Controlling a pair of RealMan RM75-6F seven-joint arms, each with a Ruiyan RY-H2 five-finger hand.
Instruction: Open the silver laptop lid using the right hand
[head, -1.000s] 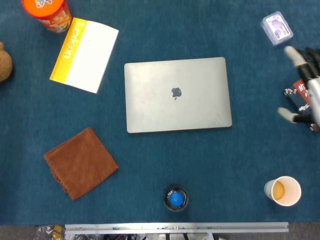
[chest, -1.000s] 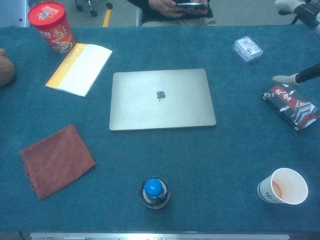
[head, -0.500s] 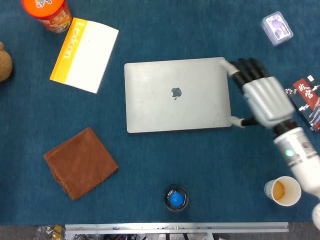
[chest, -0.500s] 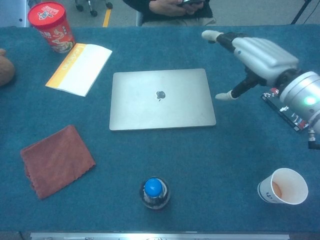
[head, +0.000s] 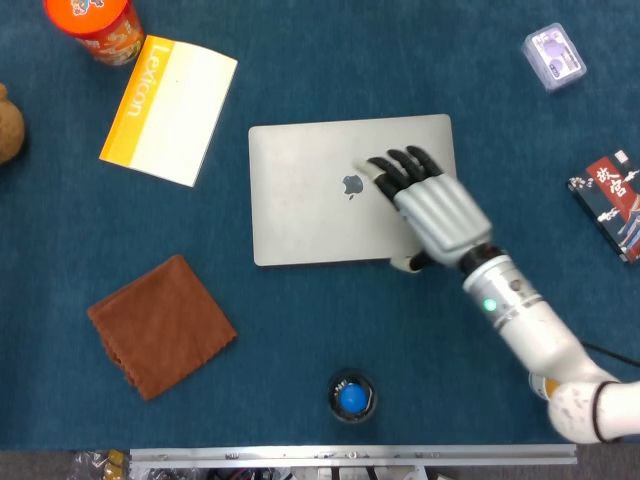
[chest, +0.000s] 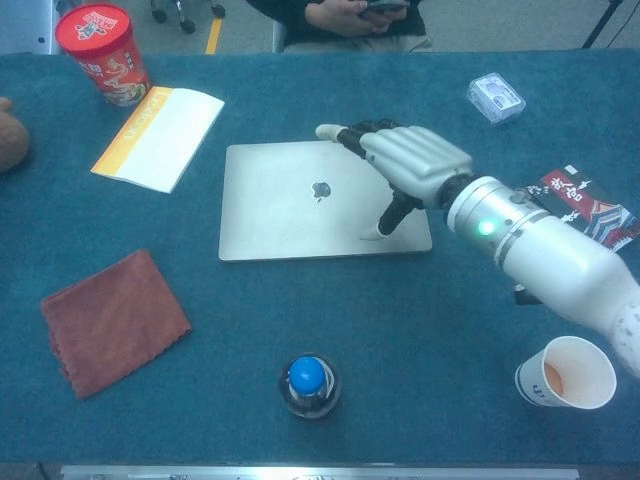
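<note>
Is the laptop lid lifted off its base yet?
No, the silver laptop lies shut and flat, with the right hand over its right part.

A table (chest: 120, 420) covered in dark teal cloth is seen; beyond its far edge a grey floor (chest: 235, 30) with a yellow line (chest: 213, 35) is shown

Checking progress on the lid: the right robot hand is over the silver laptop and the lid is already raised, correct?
Not quite. The right robot hand is over the silver laptop, but the lid is not raised; it lies flat and closed, as the chest view shows.
</note>
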